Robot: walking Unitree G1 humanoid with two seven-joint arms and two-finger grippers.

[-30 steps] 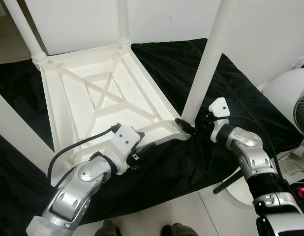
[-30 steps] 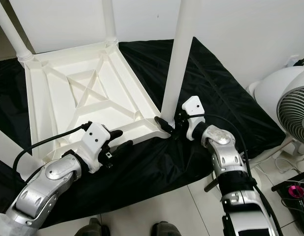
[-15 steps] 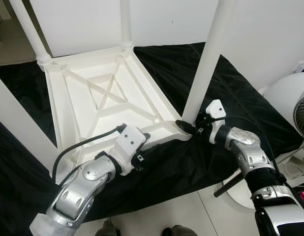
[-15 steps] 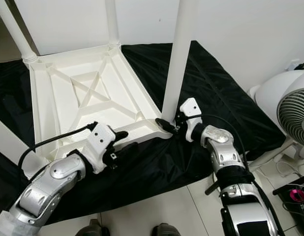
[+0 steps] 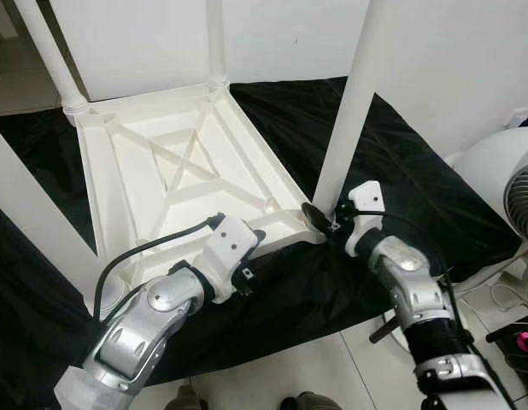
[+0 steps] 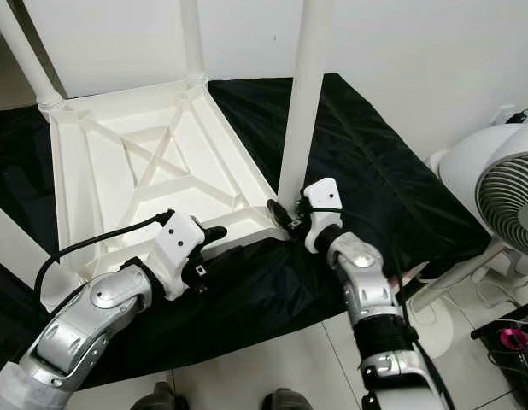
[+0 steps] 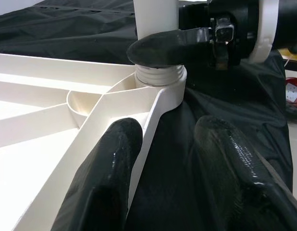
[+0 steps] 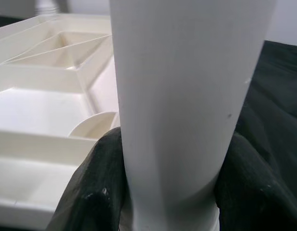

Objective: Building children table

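Note:
A white plastic table top (image 5: 187, 162) lies upside down on a black cloth (image 5: 418, 162). Its legs stand upright at the corners. My right gripper (image 5: 319, 218) is shut on the base of the near right leg (image 5: 349, 111), just above the threaded socket (image 7: 160, 79). In the right wrist view both fingers (image 8: 98, 192) press against that leg (image 8: 182, 96). At the table's near edge my left gripper (image 5: 251, 254) is open. It straddles the rim (image 7: 148, 125), one finger inside it and one over the cloth.
Three more white legs stand at the far left (image 5: 50, 60), far right (image 5: 215, 43) and near left (image 5: 33, 213). A white fan (image 6: 495, 188) stands on the tiled floor at the right, with cables and a pink object (image 6: 516, 337) beside it.
My right forearm has swung inward and stands steeper, the gripper still on the leg's base. The left gripper has edged up to the rim. The camera shifted slightly.

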